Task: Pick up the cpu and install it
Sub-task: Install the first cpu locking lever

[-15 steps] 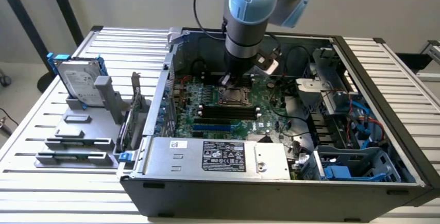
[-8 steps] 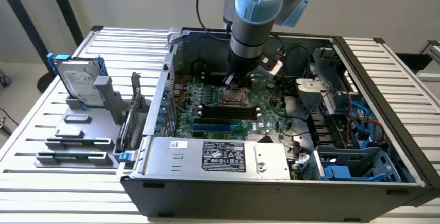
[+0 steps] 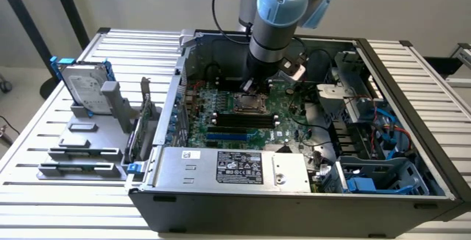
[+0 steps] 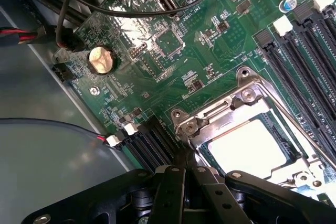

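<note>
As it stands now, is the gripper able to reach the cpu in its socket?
Probably yes. The gripper hangs just beside the cpu, whose bright top lies bare inside the metal socket frame. The black cable runs well aside.

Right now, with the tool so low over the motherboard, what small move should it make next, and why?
Probably a short straight lift. The cpu seems to lie flat inside the socket frame, and the tool sits close beside that frame; sideways motion could catch it.
</note>
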Controlling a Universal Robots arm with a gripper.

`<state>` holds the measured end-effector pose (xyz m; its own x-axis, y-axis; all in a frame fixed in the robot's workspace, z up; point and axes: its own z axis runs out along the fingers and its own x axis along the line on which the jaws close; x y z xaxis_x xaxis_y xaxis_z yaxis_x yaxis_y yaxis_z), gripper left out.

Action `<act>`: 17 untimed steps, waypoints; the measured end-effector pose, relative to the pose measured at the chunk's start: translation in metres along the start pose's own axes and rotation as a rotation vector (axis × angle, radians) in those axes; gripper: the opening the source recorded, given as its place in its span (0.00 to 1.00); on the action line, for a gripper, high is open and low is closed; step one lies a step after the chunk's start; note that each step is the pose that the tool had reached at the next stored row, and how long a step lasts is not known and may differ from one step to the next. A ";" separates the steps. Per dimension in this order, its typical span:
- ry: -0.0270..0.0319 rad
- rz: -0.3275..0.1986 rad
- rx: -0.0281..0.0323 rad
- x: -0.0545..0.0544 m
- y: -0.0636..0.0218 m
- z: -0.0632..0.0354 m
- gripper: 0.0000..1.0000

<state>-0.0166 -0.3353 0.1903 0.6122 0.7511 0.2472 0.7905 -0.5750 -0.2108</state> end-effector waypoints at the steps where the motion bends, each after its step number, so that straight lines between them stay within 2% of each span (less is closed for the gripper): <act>1: -0.0012 0.001 0.0017 0.000 -0.0001 -0.0002 0.11; 7: -0.0075 0.004 0.0097 0.001 0.0002 -0.0020 0.11; 17: -0.0085 0.004 0.0104 0.002 0.0018 -0.0021 0.11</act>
<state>-0.0141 -0.3357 0.1924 0.6155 0.7512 0.2382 0.7875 -0.5750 -0.2218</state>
